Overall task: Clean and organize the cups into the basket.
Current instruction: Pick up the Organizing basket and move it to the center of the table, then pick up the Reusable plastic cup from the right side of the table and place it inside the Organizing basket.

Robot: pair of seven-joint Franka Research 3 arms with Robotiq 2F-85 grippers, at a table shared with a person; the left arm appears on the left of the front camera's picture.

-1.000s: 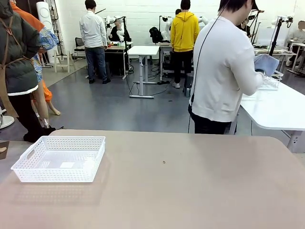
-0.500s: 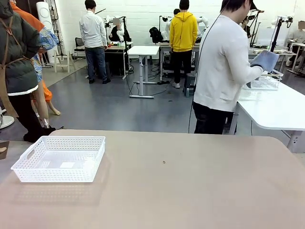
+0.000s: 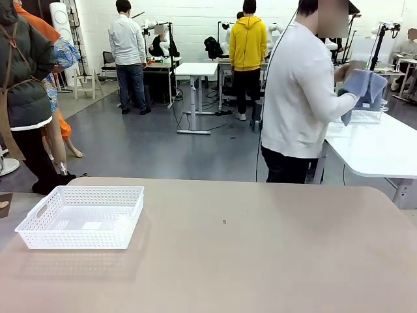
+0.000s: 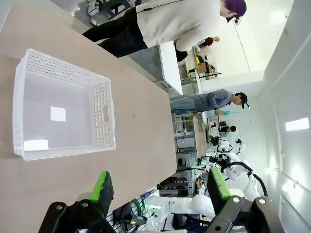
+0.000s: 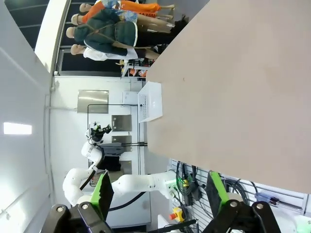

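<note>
The white perforated basket (image 3: 81, 216) sits on the tan table at the left, with only a small white label on its floor. In the left wrist view the basket (image 4: 65, 107) lies beyond my left gripper (image 4: 160, 187), whose green-padded fingers stand wide apart with nothing between them. My right gripper (image 5: 158, 189) is open too, held over bare tabletop, with the basket (image 5: 150, 102) small in the distance. The cups are out of view. A person in a white sweatshirt (image 3: 301, 98) stands past the table's far edge, turned toward a white side table, holding a blue cloth (image 3: 363, 88).
The white side table (image 3: 378, 147) at the right carries a wire basket (image 3: 368, 114). The tan table (image 3: 260, 261) has a small dark speck (image 3: 224, 222) near its middle. Other people stand in the background.
The person has lifted the blue cloth higher with both hands and shifted a little. The basket has not moved, and both grippers have shifted slightly.
</note>
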